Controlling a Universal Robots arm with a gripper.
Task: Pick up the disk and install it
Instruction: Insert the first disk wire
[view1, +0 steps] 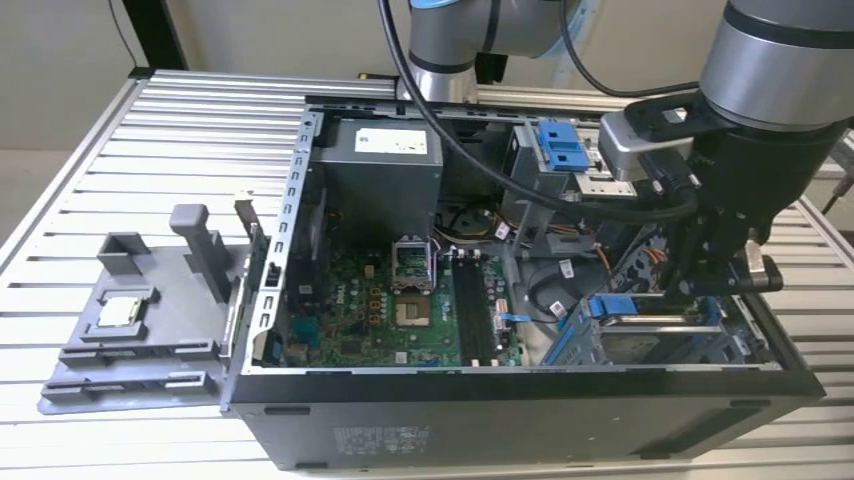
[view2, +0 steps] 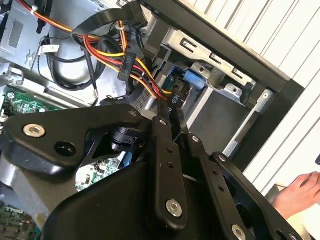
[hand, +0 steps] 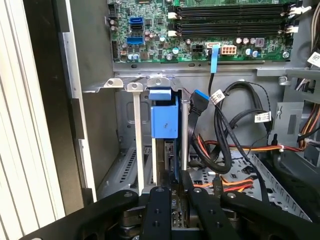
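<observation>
The disk (hand: 164, 119) stands on edge in the metal drive bay (hand: 136, 150) at the case's front corner, with its blue carrier rail facing the motherboard. In the exterior view the blue rail of the disk (view1: 617, 306) shows at the bay's top, on that view's right. My gripper (hand: 172, 189) reaches down into the bay with a black finger on each side of the power plug at the disk's rear end, shut on it. The exterior view has the gripper (view1: 703, 292) low inside the open computer case (view1: 534, 400). In the second wrist view the fingertips (view2: 161, 121) sit close together by the power cables.
Bundled black, orange and yellow cables (hand: 227, 150) hang right beside the bay. A grey cage with a blue latch (view1: 565, 150) sits at the case's far edge. The motherboard (view1: 400, 300) fills the middle. A grey fixture holding a small chip (view1: 120, 310) lies outside. A hand (view2: 298, 192) rests on the table.
</observation>
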